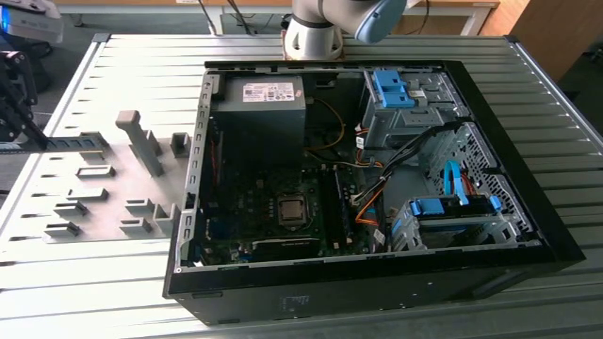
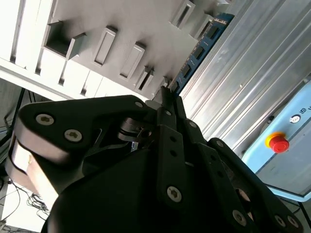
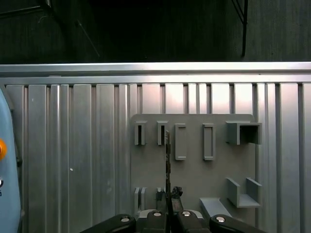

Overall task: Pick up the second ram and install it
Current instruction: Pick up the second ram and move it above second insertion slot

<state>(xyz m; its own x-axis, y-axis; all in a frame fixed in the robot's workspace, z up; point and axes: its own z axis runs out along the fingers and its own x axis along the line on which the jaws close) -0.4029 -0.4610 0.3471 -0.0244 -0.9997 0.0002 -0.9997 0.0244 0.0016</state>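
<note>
Gripper (image 2: 167, 93) sits at the exterior view's left, outside the case (image 1: 377, 286). Jaws clenched on one end of the ram (image 2: 199, 51). The stick juts out over the grey plate (image 1: 104, 191) of holder blocks on the counter (image 1: 141, 67). Case lies open. Inside are the motherboard (image 1: 273, 212), power supply (image 1: 259, 116), a blue bracket (image 1: 394, 88) beside the supply and a second bracket (image 1: 452, 206) toward the exterior view's right. White label (image 1: 268, 92) on the supply, print too small to read.
</note>
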